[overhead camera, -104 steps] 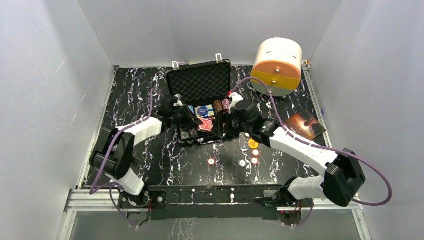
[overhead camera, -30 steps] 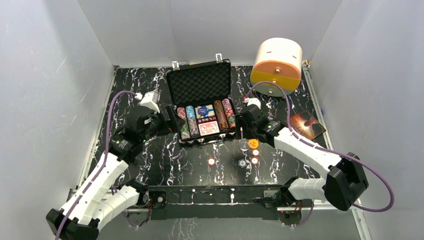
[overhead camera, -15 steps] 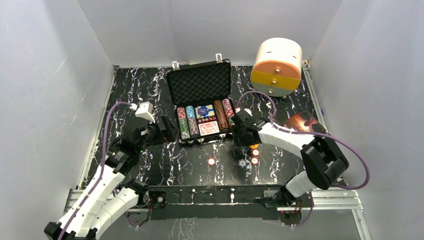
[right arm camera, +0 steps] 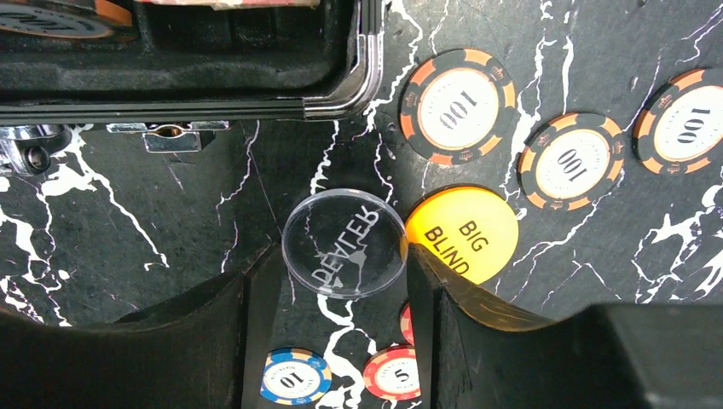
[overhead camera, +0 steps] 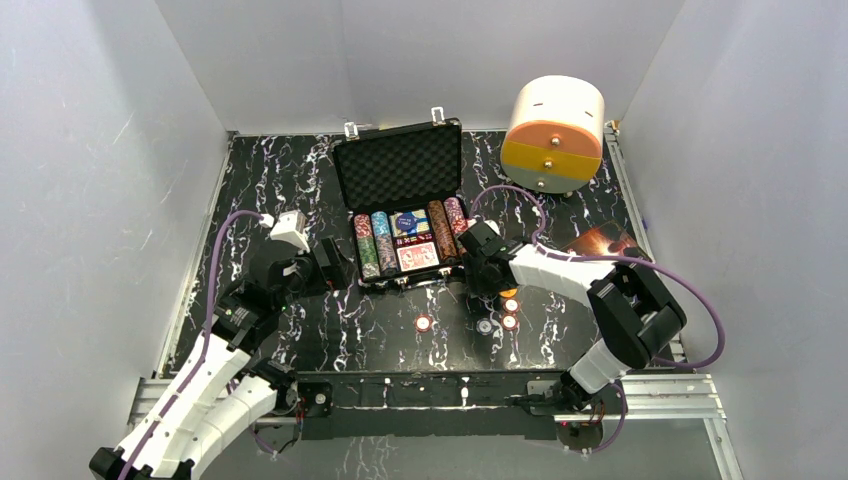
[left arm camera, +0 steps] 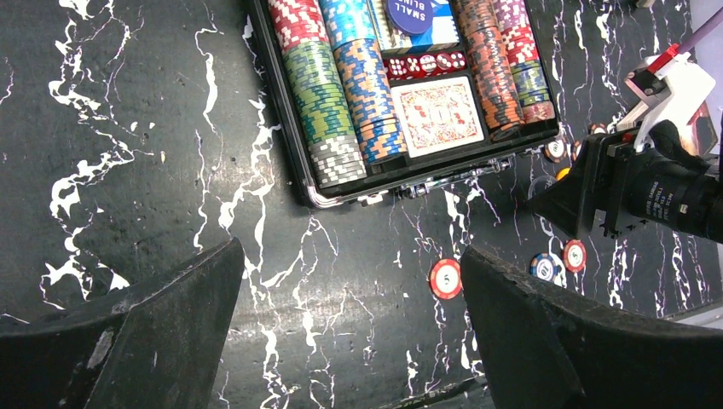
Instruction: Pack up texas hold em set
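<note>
Evidently the loose pieces are being gathered. The right pincer (right arm camera: 341,264) straddles the clear DEALER disc (right arm camera: 344,243), a finger at each edge, though I cannot tell whether it is clamped. The yellow BIG BLIND disc (right arm camera: 465,234) lies just outside one finger, and the open briefcase (right arm camera: 170,81) sits just beyond the tips. The next move probably calls for a firm pinch, a lift and a short carry forward. The left pincer (left arm camera: 348,256) hangs spread wide and empty.

Marbled table (overhead camera: 270,180) — briefcase (overhead camera: 400,170), chips (overhead camera: 424,323), book (overhead camera: 605,243), drawer box (overhead camera: 555,130)
</note>
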`<action>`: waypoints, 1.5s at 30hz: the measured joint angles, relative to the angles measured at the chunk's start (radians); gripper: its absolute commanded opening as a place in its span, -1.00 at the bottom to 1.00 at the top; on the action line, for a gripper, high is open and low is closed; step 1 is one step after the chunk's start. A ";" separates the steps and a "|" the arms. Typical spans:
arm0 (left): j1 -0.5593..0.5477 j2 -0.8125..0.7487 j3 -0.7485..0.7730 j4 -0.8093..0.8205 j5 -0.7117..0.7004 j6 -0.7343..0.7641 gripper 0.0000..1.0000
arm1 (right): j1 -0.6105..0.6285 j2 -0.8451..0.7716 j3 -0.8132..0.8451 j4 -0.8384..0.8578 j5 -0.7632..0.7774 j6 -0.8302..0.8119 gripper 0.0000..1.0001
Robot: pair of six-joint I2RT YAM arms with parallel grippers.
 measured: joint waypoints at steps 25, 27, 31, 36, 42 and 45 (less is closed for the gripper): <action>0.000 0.008 0.000 0.000 -0.003 -0.003 0.97 | 0.020 0.047 0.026 0.080 -0.069 -0.039 0.12; 0.000 0.010 0.000 0.000 -0.003 -0.003 0.97 | 0.023 0.048 0.027 0.080 -0.058 -0.037 0.09; 0.000 0.011 0.000 0.000 -0.003 -0.006 0.97 | 0.029 0.041 0.026 0.076 -0.050 -0.035 0.08; 0.000 0.028 0.000 0.001 -0.004 -0.009 0.97 | 0.031 -0.027 0.024 0.042 -0.058 -0.035 0.09; 0.000 0.047 0.000 0.003 -0.010 -0.015 0.97 | 0.031 -0.192 0.049 0.034 -0.089 -0.031 0.09; 0.000 0.046 0.000 0.005 -0.021 -0.018 0.97 | 0.031 -0.194 0.107 0.039 -0.112 -0.030 0.09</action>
